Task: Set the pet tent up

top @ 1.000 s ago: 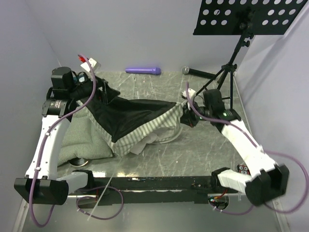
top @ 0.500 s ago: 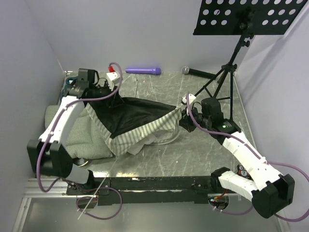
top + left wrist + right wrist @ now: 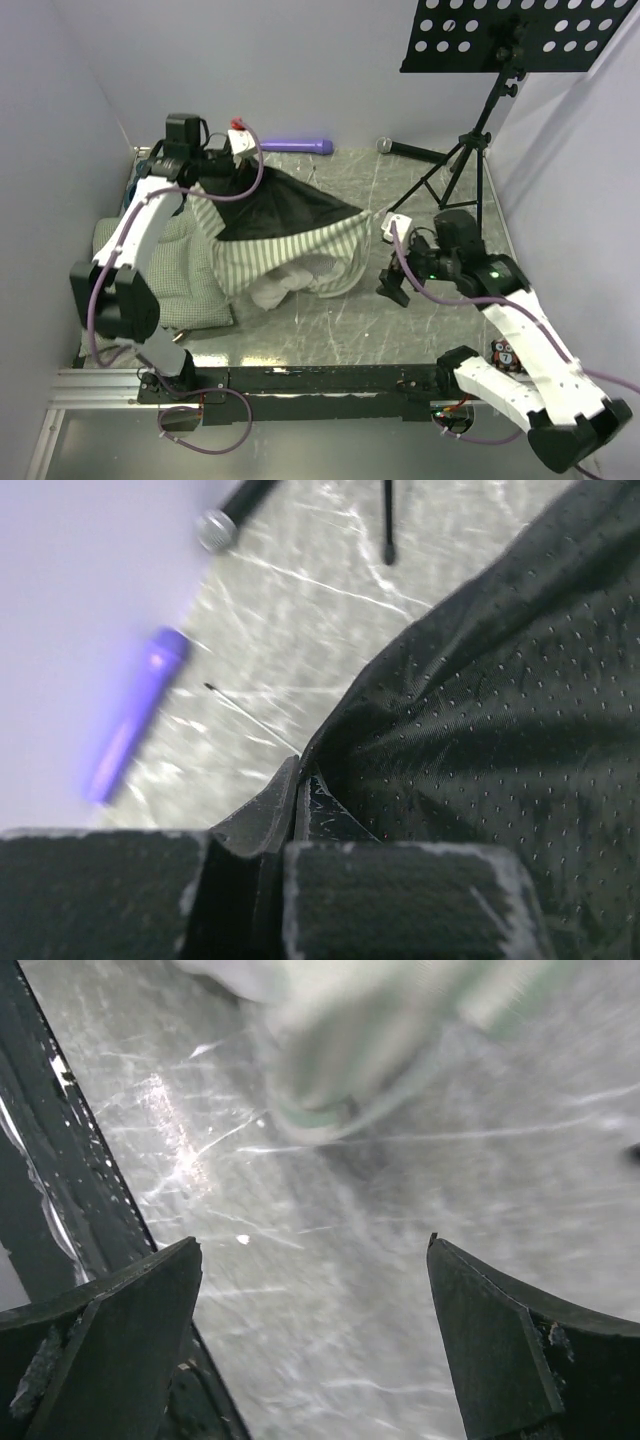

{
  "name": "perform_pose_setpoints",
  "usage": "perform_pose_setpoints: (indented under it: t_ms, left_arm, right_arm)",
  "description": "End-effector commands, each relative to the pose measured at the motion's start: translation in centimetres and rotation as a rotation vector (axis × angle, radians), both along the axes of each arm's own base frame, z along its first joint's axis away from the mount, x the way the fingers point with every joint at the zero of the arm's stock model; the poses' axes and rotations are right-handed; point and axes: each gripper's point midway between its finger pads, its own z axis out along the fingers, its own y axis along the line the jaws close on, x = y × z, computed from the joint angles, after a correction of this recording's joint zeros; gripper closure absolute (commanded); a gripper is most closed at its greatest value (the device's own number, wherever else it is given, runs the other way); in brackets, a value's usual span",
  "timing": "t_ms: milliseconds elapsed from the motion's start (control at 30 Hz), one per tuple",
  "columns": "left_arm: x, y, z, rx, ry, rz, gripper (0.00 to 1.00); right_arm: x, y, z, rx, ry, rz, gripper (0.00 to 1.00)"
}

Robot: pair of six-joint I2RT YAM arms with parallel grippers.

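The pet tent (image 3: 300, 245) lies mid-table, a heap of green-and-white striped fabric with its black lining (image 3: 490, 700) turned up and white mesh bunched underneath. My left gripper (image 3: 238, 178) is at the tent's back left corner, shut on the edge of the black lining (image 3: 297, 802) and holding it raised. My right gripper (image 3: 394, 287) hangs open to the right of the tent, apart from it. In the right wrist view its fingers (image 3: 120, 1310) stand wide over bare table, with the tent (image 3: 340, 1040) blurred at the top.
A green-checked cushion (image 3: 160, 270) lies at the left under the tent's edge. A purple cylinder (image 3: 297, 146) and a microphone (image 3: 405, 150) lie along the back wall. A black music stand (image 3: 470, 150) stands at the back right. Walls close in on both sides.
My left gripper swung to the tent's back left corner, shut on the black lining and lifted it. My right gripper let go of the tent's right corner, opened wide and drew back.
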Motion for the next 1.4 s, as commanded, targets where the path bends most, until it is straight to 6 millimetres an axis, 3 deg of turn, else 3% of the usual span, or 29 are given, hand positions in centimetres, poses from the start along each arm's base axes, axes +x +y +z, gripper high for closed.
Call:
perform_pose_setpoints:
  t_ms: [0, 100, 167, 267, 400, 567, 700, 800, 867, 933, 1000, 1133, 1233, 1367]
  left_arm:
    - [2.6, -1.2, 1.5, 0.013, -0.153, -0.102, 0.99]
    - [2.9, -1.6, 1.6, 0.002, -0.188, -0.119, 0.99]
    - [2.5, -2.4, 1.8, -0.009, -0.200, -0.150, 0.99]
    - [1.9, -3.5, 1.9, -0.028, -0.198, -0.188, 0.99]
    - [0.9, -4.7, 1.6, -0.019, -0.194, -0.238, 0.99]
    - [-0.7, -4.8, 1.7, -0.027, -0.204, -0.250, 0.99]
    - [-1.6, -4.9, 2.1, -0.045, -0.212, -0.257, 0.99]
    - [-2.6, -5.2, 2.7, -0.049, -0.213, -0.279, 0.99]
    - [-3.6, -5.2, 3.8, -0.070, -0.220, -0.290, 0.99]
    - [-4.8, -5.0, 4.8, -0.076, -0.241, -0.290, 0.99]
    - [-6.2, -4.6, 5.9, -0.079, -0.276, -0.285, 0.99]
    - [-8.7, -2.9, 7.6, -0.053, -0.381, -0.243, 0.99]
    - [-10.4, -1.2, 8.7, -0.004, -0.494, -0.224, 0.99]
    - [-13.6, -0.4, 8.9, 0.049, -0.657, -0.254, 0.99]
  right_arm:
    - [-1.4, -0.8, 6.3, -0.008, -0.204, 0.097, 0.00]
    - [-3.5, 0.9, 10.6, 0.115, -0.262, 0.205, 0.00]
    - [-3.2, 2.7, 12.2, 0.171, -0.275, 0.248, 0.02]
    - [-1.7, 6.2, 12.1, 0.151, -0.312, 0.366, 0.09]
    - [2.1, 11.1, 12.1, 0.123, -0.430, 0.489, 0.14]
    - [7.3, 17.3, 10.7, 0.075, -0.519, 0.595, 0.19]
    - [10.2, 20.6, 9.1, 0.048, -0.571, 0.671, 0.19]
    - [10.9, 22.4, 9.2, 0.069, -0.595, 0.728, 0.18]
    - [10.1, 22.6, 10.0, 0.098, -0.573, 0.754, 0.17]
    - [7.8, 22.3, 11.1, 0.130, -0.560, 0.785, 0.16]
    - [5.2, 21.4, 11.8, 0.160, -0.546, 0.793, 0.15]
    - [1.0, 19.0, 15.3, 0.262, -0.536, 0.717, 0.14]
    - [0.0, 17.2, 17.5, 0.307, -0.529, 0.621, 0.12]
    - [-0.2, 15.1, 19.4, 0.322, -0.578, 0.517, 0.09]
